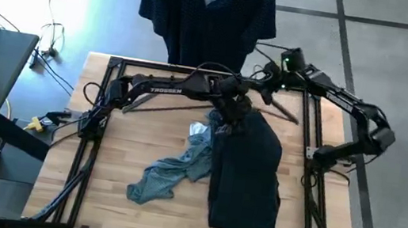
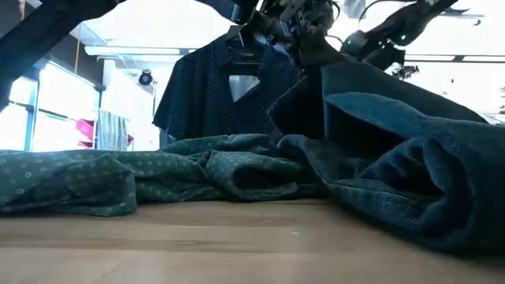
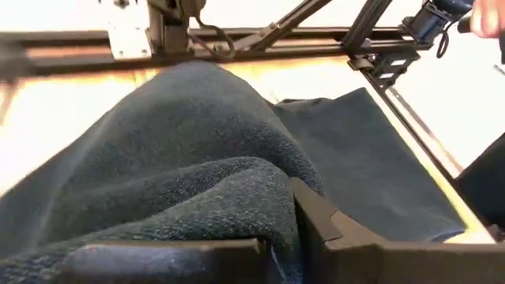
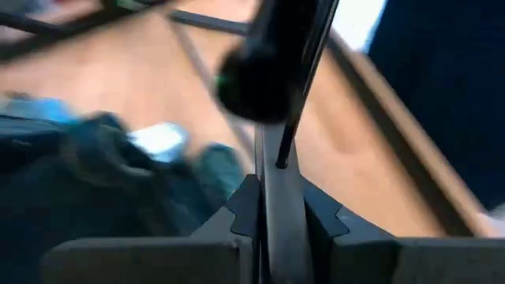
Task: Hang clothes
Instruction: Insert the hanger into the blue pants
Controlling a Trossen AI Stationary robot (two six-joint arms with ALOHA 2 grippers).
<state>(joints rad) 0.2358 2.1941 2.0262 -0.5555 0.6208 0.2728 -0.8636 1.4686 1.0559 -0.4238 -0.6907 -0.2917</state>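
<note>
High view: white lettering reading TROSSEN is showing on the left arm (image 1: pixel 161 89). The left tool (image 1: pixel 230 111) is pinching the top edge of the black trousers (image 1: pixel 245 172), which are lying lengthwise on the wooden worktop (image 1: pixel 112 169). The teal shirt (image 1: pixel 172 172) is sprawling crumpled just beside them, with bare wood lying open toward the left edge. The navy dotted shirt (image 1: pixel 207 14) is hanging beyond the far edge.

Low view: the teal shirt is showing a fine printed pattern.

Left wrist view: coarse woven trouser cloth is bunching between the fingers.

Right wrist view: the right tool (image 4: pixel 267 213) is clamping the thin grey hanger (image 4: pixel 272 193).
</note>
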